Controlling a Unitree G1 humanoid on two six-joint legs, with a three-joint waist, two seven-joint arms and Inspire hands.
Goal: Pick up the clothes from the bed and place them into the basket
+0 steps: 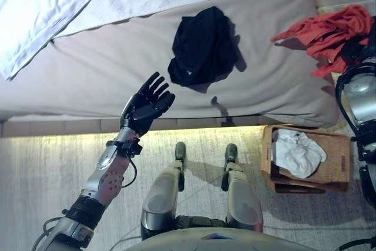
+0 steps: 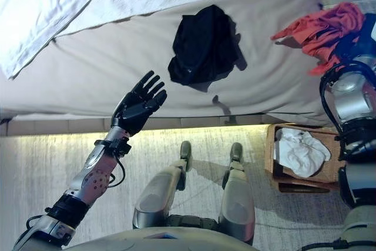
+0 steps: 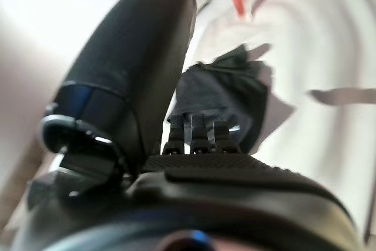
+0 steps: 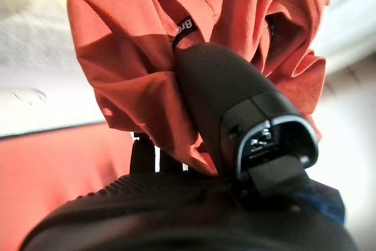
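A black garment [image 1: 202, 45] lies crumpled on the grey bed [image 1: 88, 74], near its front edge. My left hand [image 1: 147, 104] is open with its fingers spread, raised over the bed's front edge just short of the black garment, which also shows past its fingers in the left wrist view [image 3: 229, 86]. My right hand [image 4: 229, 104] is shut on a red garment [image 4: 135, 57], with the thumb pressed into the cloth. It holds the garment [image 1: 332, 30] up at the bed's right end. A wicker basket [image 1: 338, 171] stands on the floor below it with a white cloth [image 1: 298, 152] inside.
A white pillow and a folded sheet [image 1: 41, 10] lie at the back left of the bed. The basket stands on the pale rug by the bed's front right corner.
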